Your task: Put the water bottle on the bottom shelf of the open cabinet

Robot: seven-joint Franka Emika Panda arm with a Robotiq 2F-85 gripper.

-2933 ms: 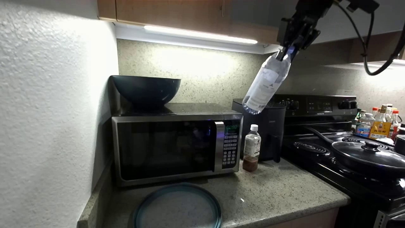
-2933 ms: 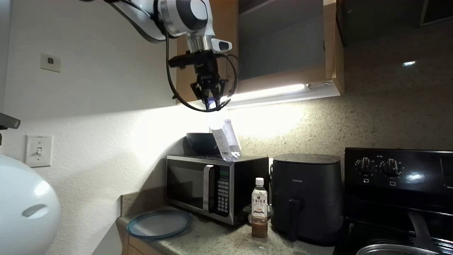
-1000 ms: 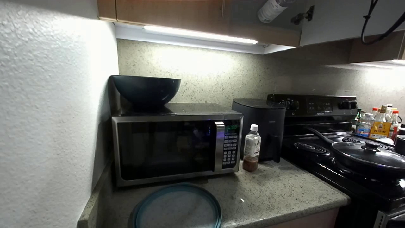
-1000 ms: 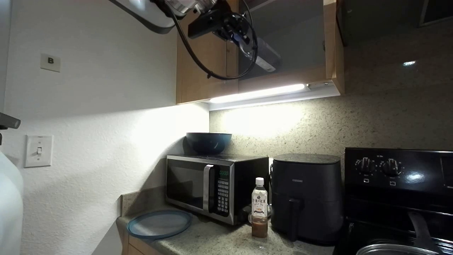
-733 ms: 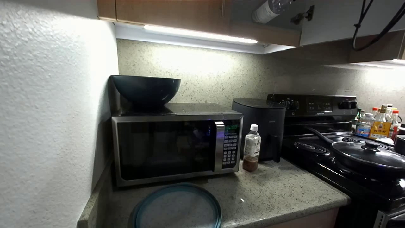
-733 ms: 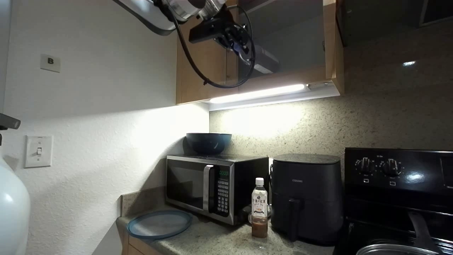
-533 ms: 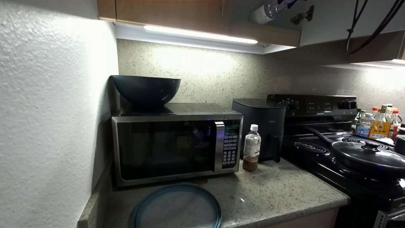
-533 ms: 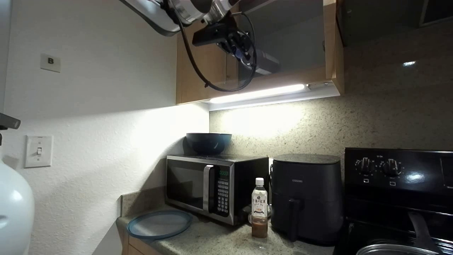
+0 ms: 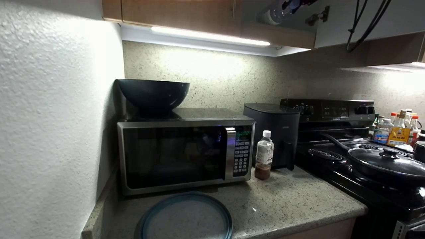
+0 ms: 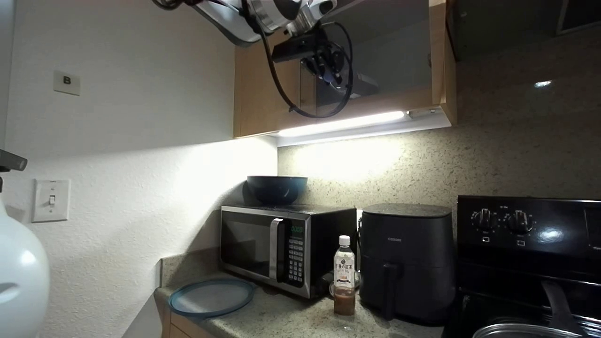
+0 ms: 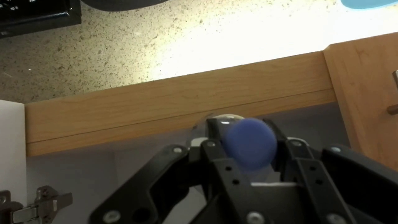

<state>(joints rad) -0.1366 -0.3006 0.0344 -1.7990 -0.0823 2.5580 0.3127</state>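
Note:
The clear water bottle [image 9: 270, 16] with a pale label lies tilted, base first, in the opening of the open cabinet [image 10: 399, 56]. My gripper [image 10: 331, 75] is shut on its neck, just under the blue cap [image 11: 250, 143]. In the wrist view, the gripper [image 11: 243, 127] has one finger on each side of the cap, and the bottle's shoulder shows behind. The bottle's body is just behind and above the cabinet's bottom front board [image 11: 174, 99]. Whether its base touches the bottom shelf cannot be told. The shelf surface is mostly hidden from below.
The open cabinet door [image 9: 348, 23] with its hinge [image 11: 46, 202] bounds one side, a closed door [image 11: 363, 93] the other. Below stand a microwave [image 9: 179, 156] with a dark bowl [image 9: 152, 94], an air fryer [image 10: 406, 263], a brown-bottomed bottle [image 10: 344, 277] and a stove [image 9: 332, 126].
The bottle has been lifted from over the counter up to the cabinet and tilted flatter. In the last second it has moved slightly down and deeper into the opening, still gripped.

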